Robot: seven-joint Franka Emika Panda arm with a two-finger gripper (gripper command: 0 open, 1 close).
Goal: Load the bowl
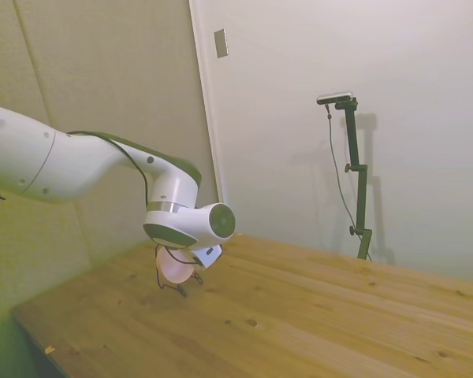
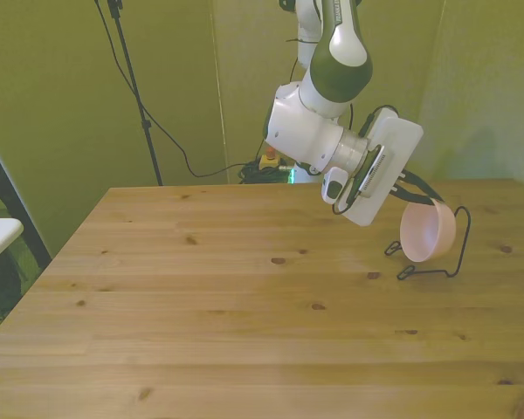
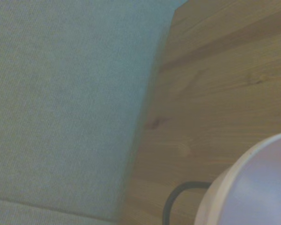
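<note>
The pale pink bowl (image 2: pixel 426 234) stands on its edge inside a black wire rack (image 2: pixel 459 253) on the wooden table, at the front view's right. My gripper (image 2: pixel 430 202) reaches down to the bowl's upper rim and is shut on it. From the side, the bowl (image 1: pixel 176 266) shows just under my white wrist, which hides the fingers, and the rack's wire (image 1: pixel 173 287) sits below it. Close up in the wrist view, the bowl (image 3: pixel 257 187) is next to a curve of the rack's wire (image 3: pixel 174 199).
The wooden table (image 2: pixel 244 297) stretches wide toward the front view's left. Its far edge runs close behind the rack, with a pale wall panel (image 3: pixel 65 103) just beyond. Black cables (image 2: pixel 170 144) hang behind the table.
</note>
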